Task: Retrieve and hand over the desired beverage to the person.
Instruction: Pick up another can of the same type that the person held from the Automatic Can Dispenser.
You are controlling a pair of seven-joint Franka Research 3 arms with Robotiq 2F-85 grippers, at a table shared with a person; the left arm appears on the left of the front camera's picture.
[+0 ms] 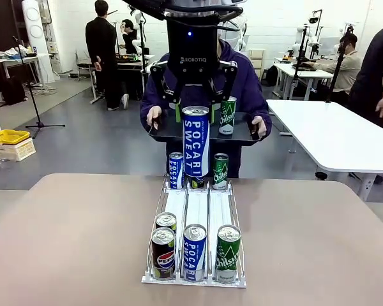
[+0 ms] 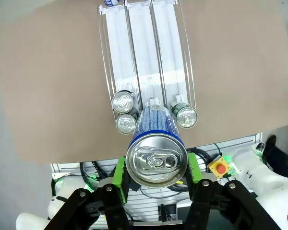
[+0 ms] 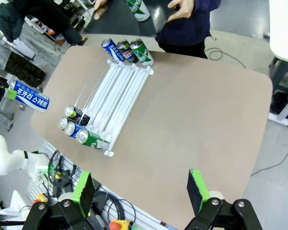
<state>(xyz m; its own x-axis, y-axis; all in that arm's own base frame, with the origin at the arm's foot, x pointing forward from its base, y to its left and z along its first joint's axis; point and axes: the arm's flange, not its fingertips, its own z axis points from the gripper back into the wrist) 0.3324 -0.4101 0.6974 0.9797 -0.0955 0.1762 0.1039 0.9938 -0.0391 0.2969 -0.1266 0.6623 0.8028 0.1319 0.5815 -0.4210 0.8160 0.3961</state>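
Observation:
My left gripper [image 1: 196, 115] is shut on a tall blue-and-white Pocari Sweat can [image 1: 196, 146], held upright above the near end of the wire rack [image 1: 196, 207]. In the left wrist view the green pads [image 2: 119, 173] clamp the can [image 2: 156, 160] on both sides. Behind it, the person [image 1: 252, 83] in a dark hooded jacket holds out a dark tray [image 1: 172, 131] with both hands; a green Chilsung can [image 1: 227, 116] stands on it. High over the table's near side, my right gripper [image 3: 141, 191] is open and empty.
At the rack's near end stand a Pepsi can [image 1: 163, 253], a Pocari can [image 1: 194, 252] and a green can [image 1: 228, 253]; more cans [image 1: 221, 170] stand at its far end. A white table [image 1: 332, 134] stands at the right, and other people farther back.

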